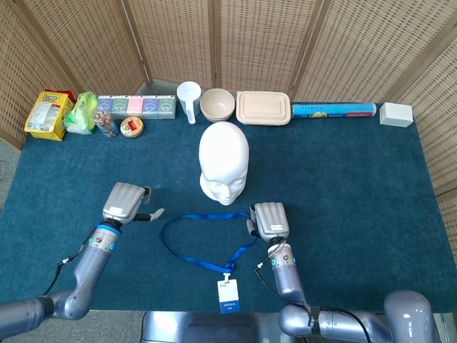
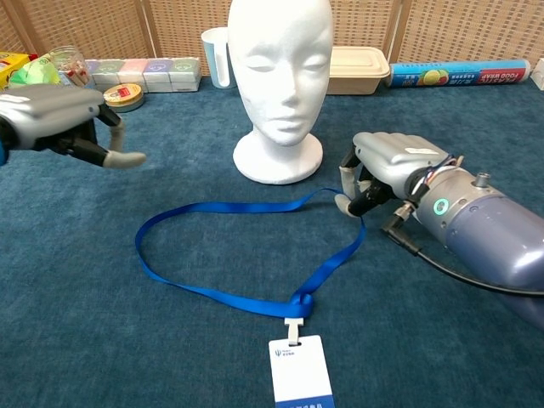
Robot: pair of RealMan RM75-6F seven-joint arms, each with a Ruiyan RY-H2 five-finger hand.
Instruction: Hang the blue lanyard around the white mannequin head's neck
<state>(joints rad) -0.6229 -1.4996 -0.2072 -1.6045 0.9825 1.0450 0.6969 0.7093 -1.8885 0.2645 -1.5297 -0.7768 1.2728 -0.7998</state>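
The white mannequin head [image 1: 224, 161] [image 2: 280, 59] stands upright mid-table, facing me. The blue lanyard [image 1: 193, 259] [image 2: 223, 206] lies in a loop on the cloth in front of it, with its white badge [image 1: 228, 295] [image 2: 303, 371] nearest me. My right hand [image 1: 270, 220] [image 2: 382, 166] sits at the loop's right corner and pinches the strap there, lifting it slightly. My left hand [image 1: 127, 202] [image 2: 59, 119] hovers left of the loop, above the cloth, thumb pointing toward the strap, holding nothing.
Along the back edge stand snack bags [image 1: 50, 113], a row of small boxes [image 1: 137, 106], a tin [image 1: 131, 127], a white cup [image 1: 188, 100], a bowl [image 1: 217, 104], a lidded box [image 1: 263, 108], a wrap roll [image 1: 333, 110] and a white block [image 1: 395, 114]. Wicker screens stand behind.
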